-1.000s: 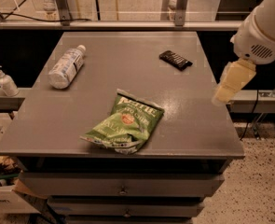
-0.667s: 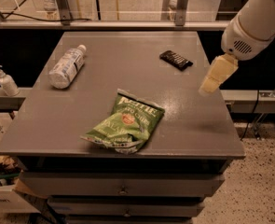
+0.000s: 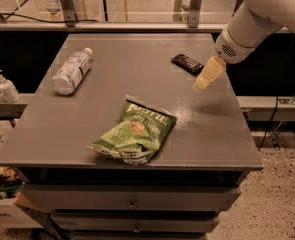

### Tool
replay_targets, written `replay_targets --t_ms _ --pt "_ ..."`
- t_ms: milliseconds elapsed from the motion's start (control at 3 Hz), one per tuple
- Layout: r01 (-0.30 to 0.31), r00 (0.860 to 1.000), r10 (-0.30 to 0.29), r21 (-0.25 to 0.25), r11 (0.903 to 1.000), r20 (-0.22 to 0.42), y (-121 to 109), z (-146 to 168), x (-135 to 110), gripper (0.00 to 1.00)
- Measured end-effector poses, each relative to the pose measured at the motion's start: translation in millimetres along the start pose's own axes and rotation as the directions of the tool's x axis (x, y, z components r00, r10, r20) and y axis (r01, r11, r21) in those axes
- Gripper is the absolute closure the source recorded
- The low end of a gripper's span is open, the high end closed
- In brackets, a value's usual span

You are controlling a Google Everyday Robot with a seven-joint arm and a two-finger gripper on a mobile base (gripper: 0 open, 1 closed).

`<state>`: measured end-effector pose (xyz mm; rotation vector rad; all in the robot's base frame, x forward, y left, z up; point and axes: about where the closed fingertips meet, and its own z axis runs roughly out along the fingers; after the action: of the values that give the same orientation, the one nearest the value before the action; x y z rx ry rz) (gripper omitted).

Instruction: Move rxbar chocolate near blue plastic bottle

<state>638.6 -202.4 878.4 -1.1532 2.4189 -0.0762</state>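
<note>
Table (image 3: 137,59), grey, flat top: one, with two drawer fronts visible below the near edge. Rxbar chocolate (image 3: 187,64): one, a dark flat packet lying at the far right of the table top. Blue plastic bottle (image 3: 72,71): one, clear with a white cap, lying on its side at the far left of the top with the cap pointing away and slightly right, well apart from the rxbar chocolate. Chip bag (image 3: 134,131): one, green and crinkled, lying near the front edge between the two. Pump dispenser (image 3: 6,86): one, small and white, upright on a ledge off the table's left side. Robot arm (image 3: 257,19): one, white, entering from the upper right. Gripper (image 3: 204,80): one, pale, angled down over the table just beside the rxbar chocolate on its near right; whether it is open or closed cannot be told, and nothing is seen in its hold.
</note>
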Motion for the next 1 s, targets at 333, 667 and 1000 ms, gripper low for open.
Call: replay_targets --t_ms 333,667,1000 --pt "-0.048 0.999 0.048 0.008 0.9988 0.009 -12 30 -14 0.0" --pt "-0.105 0.994 0.105 -0.014 0.9944 0.021 -21 56 -26 0.0" --pt "-0.138 0.989 0.14 -0.046 0.9893 0.045 -26 72 -46 0.0"
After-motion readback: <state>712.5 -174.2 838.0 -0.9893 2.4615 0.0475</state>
